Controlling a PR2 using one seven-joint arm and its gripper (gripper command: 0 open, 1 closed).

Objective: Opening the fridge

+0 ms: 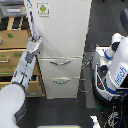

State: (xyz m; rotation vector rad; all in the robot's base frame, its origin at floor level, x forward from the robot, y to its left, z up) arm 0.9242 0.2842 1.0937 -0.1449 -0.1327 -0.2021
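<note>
Fingers (36, 39) of gripper (35, 40) at fridge (62, 30) door's left edge, grip state indeterminable; both drawers flush, contents unseen.

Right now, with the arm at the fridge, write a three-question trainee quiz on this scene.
1. True or false: the upper door of the fridge is wide open.
2. Which is the gripper at? A) a lower drawer handle B) the left edge of the upper door, in the exterior view C) the wooden cabinet
3. Fill in: the green sticker sits near the door's top ____ corner, in the exterior view.

Key: 1 false, the door looks shut or barely cracked. 2 B. 3 left.
</note>
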